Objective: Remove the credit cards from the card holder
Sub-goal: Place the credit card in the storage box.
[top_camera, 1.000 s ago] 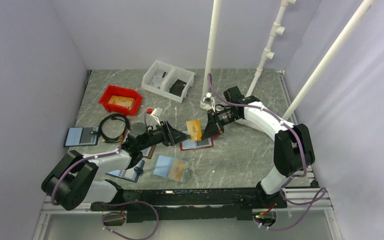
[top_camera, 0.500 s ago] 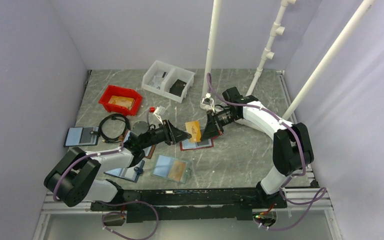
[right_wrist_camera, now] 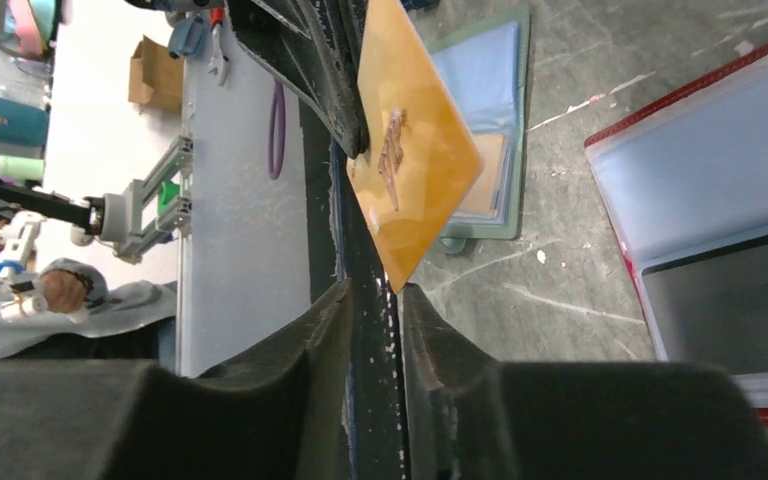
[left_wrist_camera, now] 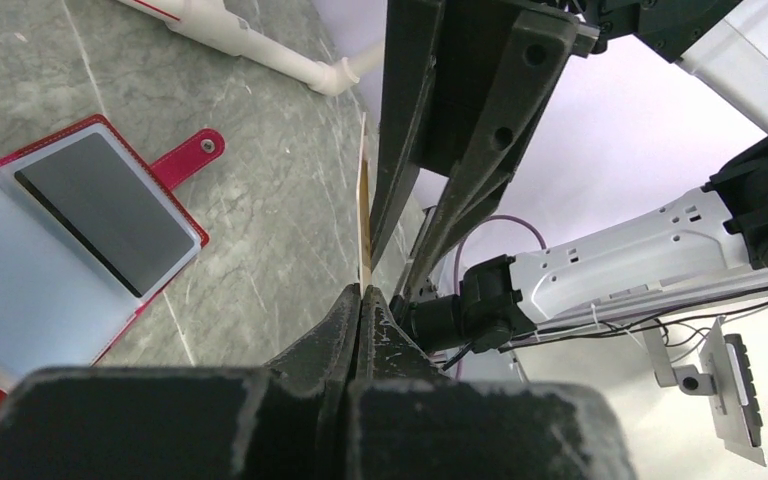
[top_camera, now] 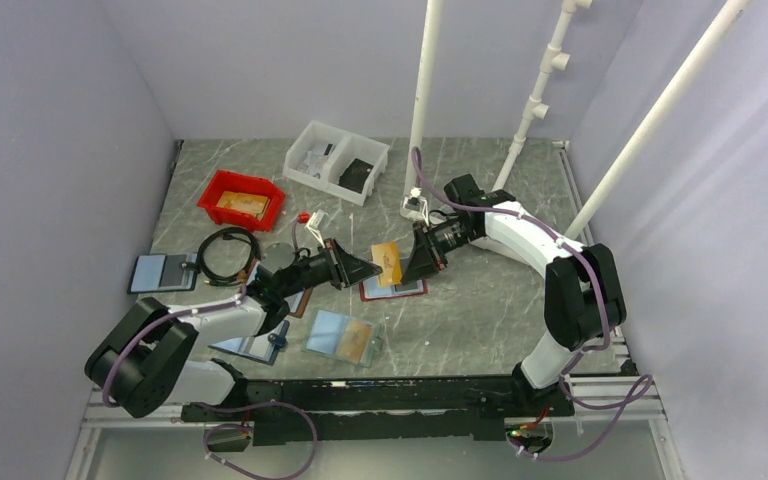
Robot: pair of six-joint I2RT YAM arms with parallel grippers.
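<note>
While the left tool (left_wrist_camera: 362, 300) is pressed together on one edge of the orange credit card (right_wrist_camera: 410, 170), the right tool (right_wrist_camera: 375, 290) stands slightly parted at the card's opposite corner. This looks like a mid-air handover, made so the card can be carried clear. The card hangs upright well above the open card holder (left_wrist_camera: 20, 295), which lies flat on the surface (top_camera: 480, 310) between the arms. A dark grey card (left_wrist_camera: 105, 225) is not yet drawn from its pocket.

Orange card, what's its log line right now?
orange card: in air by card holder | left gripper: shut on it | right gripper: jaws apart
</note>
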